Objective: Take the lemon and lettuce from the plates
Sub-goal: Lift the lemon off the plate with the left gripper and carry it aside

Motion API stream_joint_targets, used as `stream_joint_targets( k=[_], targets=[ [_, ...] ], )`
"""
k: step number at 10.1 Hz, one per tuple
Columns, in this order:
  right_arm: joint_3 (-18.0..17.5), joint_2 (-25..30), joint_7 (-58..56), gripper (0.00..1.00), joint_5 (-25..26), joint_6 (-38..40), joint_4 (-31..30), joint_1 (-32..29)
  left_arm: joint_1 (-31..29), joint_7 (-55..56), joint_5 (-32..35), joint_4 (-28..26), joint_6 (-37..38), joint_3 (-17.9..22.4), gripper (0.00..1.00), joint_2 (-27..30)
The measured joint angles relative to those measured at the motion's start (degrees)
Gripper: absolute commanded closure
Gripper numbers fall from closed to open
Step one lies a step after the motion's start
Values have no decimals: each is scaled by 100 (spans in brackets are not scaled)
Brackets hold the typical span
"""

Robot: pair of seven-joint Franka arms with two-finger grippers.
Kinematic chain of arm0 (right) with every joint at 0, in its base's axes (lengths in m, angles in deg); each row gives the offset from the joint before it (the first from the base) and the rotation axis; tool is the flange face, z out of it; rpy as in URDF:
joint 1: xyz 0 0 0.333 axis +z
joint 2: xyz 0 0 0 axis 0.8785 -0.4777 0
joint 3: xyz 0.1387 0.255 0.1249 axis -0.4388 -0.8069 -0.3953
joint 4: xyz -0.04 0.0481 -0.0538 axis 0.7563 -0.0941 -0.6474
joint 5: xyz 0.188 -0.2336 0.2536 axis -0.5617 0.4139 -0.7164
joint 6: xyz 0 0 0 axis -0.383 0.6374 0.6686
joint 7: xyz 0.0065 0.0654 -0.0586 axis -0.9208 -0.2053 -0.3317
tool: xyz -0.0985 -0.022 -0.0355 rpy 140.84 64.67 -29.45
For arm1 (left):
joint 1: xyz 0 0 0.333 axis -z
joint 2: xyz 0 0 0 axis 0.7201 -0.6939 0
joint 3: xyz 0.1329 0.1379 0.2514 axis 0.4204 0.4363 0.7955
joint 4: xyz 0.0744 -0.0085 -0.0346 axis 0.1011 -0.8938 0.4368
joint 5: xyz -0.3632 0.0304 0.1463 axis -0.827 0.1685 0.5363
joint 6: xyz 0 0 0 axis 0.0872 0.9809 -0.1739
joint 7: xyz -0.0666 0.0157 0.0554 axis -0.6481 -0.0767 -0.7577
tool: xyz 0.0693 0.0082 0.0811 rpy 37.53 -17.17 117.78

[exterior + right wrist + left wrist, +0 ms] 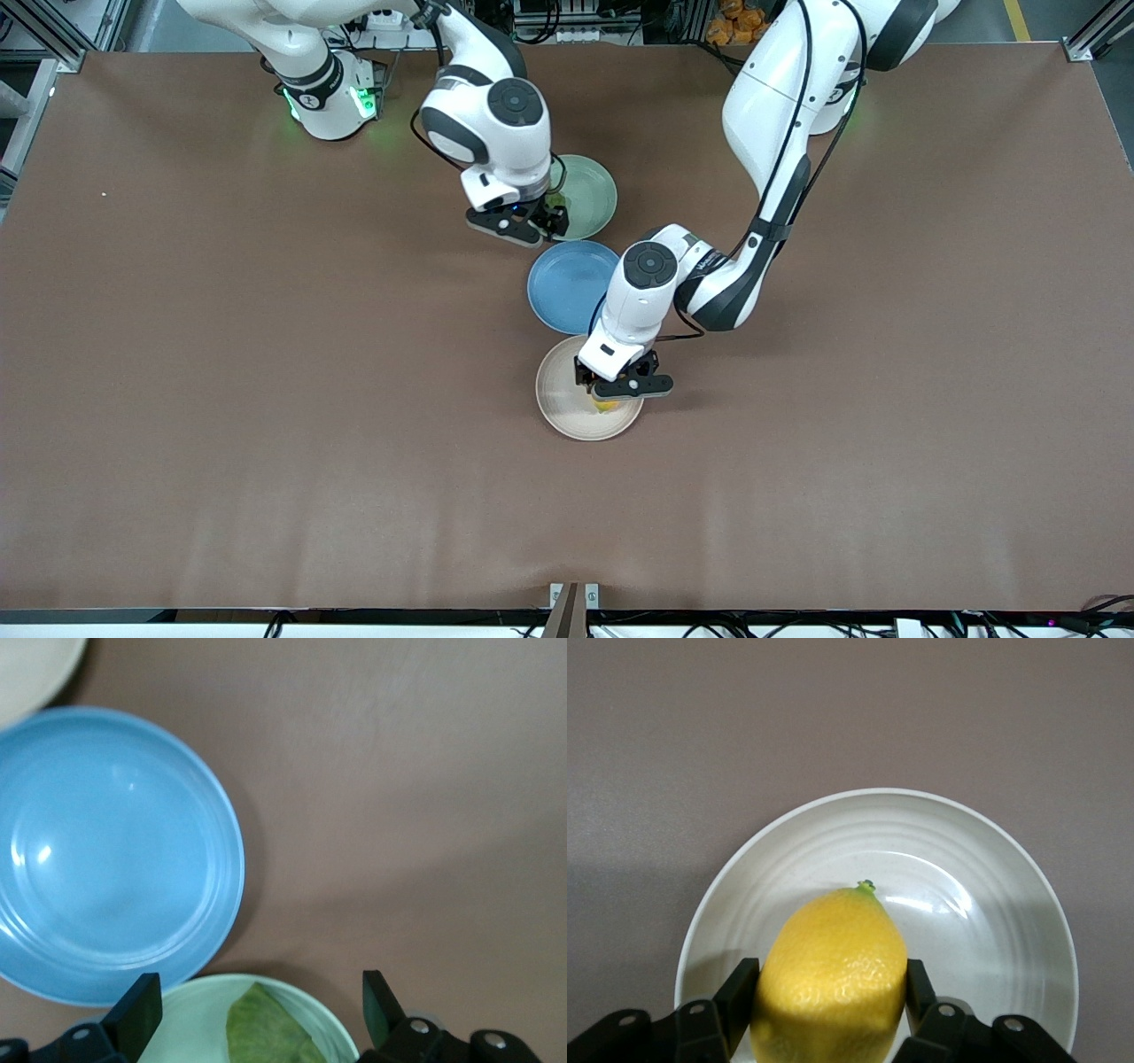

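Front and wrist views of two arms at a brown table (pixel 221 399). The left gripper (pixel 611 387) was down in the beige plate (pixel 558 408), the plate nearest the front camera, with its jaws closed against both flanks of the lemon (pixel 831 979). Whether the fruit was resting on the plate or just clear of it could not be judged from these views. The lemon looked firm, fairly light and waxy-skinned; a hold across its widest part, as shown, seemed the surest, since its tapered ends would probably slip out of the pads.

The right gripper (pixel 530 223) hung over the nearer edge of the green plate (pixel 589 190), its jaws spread wide and holding nothing. The lettuce (pixel 266 1032) lay flat in that plate under the gripper. The leaf appeared thin, limp and very light; it would likely need a pinch at a raised crinkle or edge, with the fingertips brought right down to the plate. An empty blue plate (pixel 563 283) lay between the other two plates.
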Motion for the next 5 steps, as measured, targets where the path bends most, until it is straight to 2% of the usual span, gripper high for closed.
stream_joint_targets(
  k=[3,5],
  targets=[
    [-134,-220,280,0,188,-147,-57,139,-8,205,0,100,-27,31,100,29],
    [-184,-284,657,0,547,-391,-290,214,-128,226,0,222,33,86,100,301]
  ],
)
